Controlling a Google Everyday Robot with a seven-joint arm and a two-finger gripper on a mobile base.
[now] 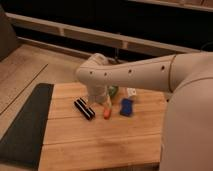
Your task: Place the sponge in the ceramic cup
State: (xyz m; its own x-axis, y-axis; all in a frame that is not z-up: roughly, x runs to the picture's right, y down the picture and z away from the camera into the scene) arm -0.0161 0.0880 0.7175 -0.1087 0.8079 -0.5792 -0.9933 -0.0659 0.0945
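Note:
The bright blue sponge (126,107) lies flat on the wooden board (100,145), right of centre. Just behind it, the small pale ceramic cup (131,93) stands upright. My white arm comes in from the right and bends down at its elbow. The gripper (100,98) hangs at the arm's end, well above the board. It is to the left of the sponge and the cup and in front of the green dish, apart from both task things.
A dark green dish (114,91) is mostly hidden behind the gripper. A slim orange piece (106,113) and a black bar (84,108) lie left of the sponge. A dark mat (22,125) borders the board's left edge. A ledge runs along the back.

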